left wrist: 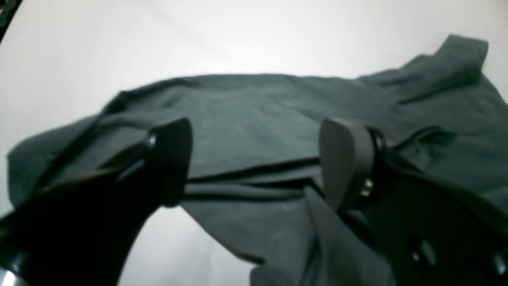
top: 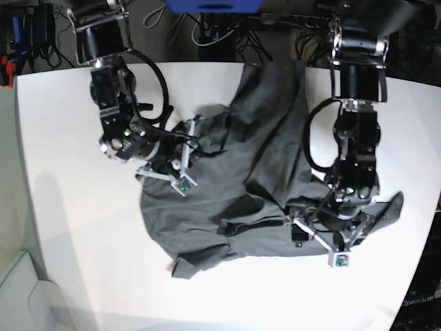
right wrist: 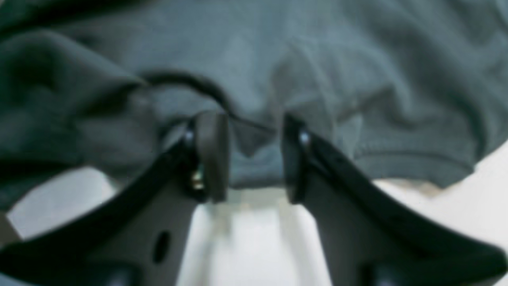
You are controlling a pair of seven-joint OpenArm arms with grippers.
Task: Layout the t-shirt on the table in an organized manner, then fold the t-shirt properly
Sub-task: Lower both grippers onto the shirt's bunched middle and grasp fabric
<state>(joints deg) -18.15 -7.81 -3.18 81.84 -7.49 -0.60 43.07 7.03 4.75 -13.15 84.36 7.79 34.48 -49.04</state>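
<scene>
The t-shirt (top: 269, 172) lies crumpled on the white counter (top: 69, 227), bunched toward the middle and the far edge, nowhere near flat. Your right claw (right wrist: 250, 155) sits at the shirt's edge on the base view's left: jaws partly closed, with a small fold of cloth and hem between the pads (right wrist: 212, 155). There's still a gap on either side of that fold, so you can't tell whether it's actually pinched. Your left claw (left wrist: 254, 159) is on the base view's right, low over the shirt near a sleeve, jaws spread wide and released. Fabric lies under and between its fingers (left wrist: 345, 159), with a folded ridge running across the gap. One sleeve (top: 394, 210) pokes out beyond the left arm.
</scene>
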